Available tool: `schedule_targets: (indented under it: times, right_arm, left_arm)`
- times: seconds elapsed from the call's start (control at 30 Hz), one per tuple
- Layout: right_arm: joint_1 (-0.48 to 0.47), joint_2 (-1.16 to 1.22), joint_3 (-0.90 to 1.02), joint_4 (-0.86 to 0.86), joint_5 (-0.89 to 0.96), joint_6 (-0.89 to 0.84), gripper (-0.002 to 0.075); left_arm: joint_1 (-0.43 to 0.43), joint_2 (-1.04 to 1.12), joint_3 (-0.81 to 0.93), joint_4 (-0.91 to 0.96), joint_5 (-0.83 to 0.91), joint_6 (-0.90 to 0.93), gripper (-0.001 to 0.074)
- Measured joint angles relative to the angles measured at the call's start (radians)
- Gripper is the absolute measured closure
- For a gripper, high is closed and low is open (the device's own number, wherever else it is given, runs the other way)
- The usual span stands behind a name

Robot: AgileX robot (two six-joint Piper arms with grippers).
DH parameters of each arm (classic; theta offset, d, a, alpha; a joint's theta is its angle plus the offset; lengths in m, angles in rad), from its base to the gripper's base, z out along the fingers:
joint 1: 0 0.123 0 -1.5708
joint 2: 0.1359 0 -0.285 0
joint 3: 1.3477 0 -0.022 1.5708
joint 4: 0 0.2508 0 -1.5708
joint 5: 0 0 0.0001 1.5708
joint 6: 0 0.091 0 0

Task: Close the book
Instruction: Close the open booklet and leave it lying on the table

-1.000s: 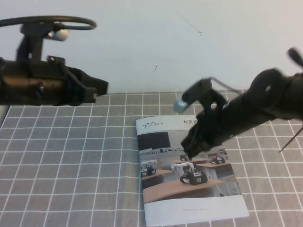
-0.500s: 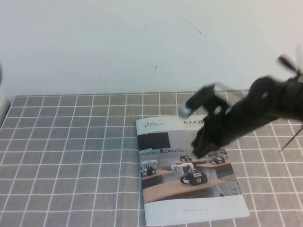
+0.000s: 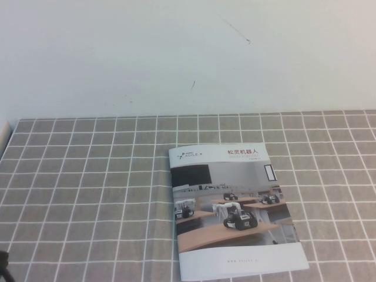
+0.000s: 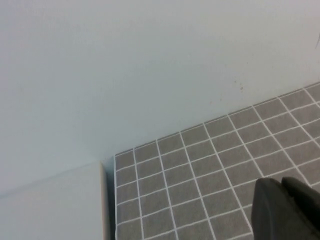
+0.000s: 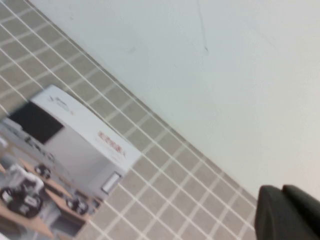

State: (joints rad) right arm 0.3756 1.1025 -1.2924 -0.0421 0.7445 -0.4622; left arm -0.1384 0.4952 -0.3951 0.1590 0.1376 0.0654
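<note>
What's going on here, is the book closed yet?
The book lies closed, cover up, flat on the checked cloth, and nothing is touching it. The high view shows no arm over the book. The left gripper appears only at the edge of its own wrist view, above the cloth near the wall. The right gripper appears at the edge of its wrist view, off to one side of the book. The closing looks done.
</note>
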Motion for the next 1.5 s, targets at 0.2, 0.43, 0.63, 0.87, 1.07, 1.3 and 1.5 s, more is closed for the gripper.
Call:
schedule_targets:
  times: [0.2,0.43,0.63,0.87,1.07,1.3,1.5]
  right_arm:
    - [0.000,-0.321,0.187,-0.204,0.153,0.198,0.0729]
    - [0.000,-0.823,0.535,-0.264,0.146,0.396,0.0729]
    - [0.000,-0.980,0.645,-0.264,0.161,0.441,0.0729]
    - [0.000,-0.975,0.688,-0.251,0.158,0.447,0.0729]
    - [0.000,-0.975,0.772,-0.203,0.100,0.449,0.0729]
    - [0.000,-0.975,0.801,-0.170,0.017,0.452,0.0729]
    - [0.000,-0.975,0.801,-0.110,0.015,0.452,0.0729]
  left_arm:
    - [0.000,-0.053,0.078,0.025,-0.099,-0.002,0.0738]
    - [0.000,-0.053,0.105,0.026,-0.126,-0.009,0.0738]
    - [0.000,-0.053,0.108,0.026,-0.132,-0.011,0.0738]
    - [0.000,-0.053,0.128,0.026,-0.165,-0.039,0.0738]
    - [0.000,-0.053,0.134,0.026,-0.183,-0.051,0.0738]
    - [0.000,-0.053,0.136,0.026,-0.202,-0.053,0.0738]
    - [0.000,-0.053,0.136,0.026,-0.202,-0.129,0.0738]
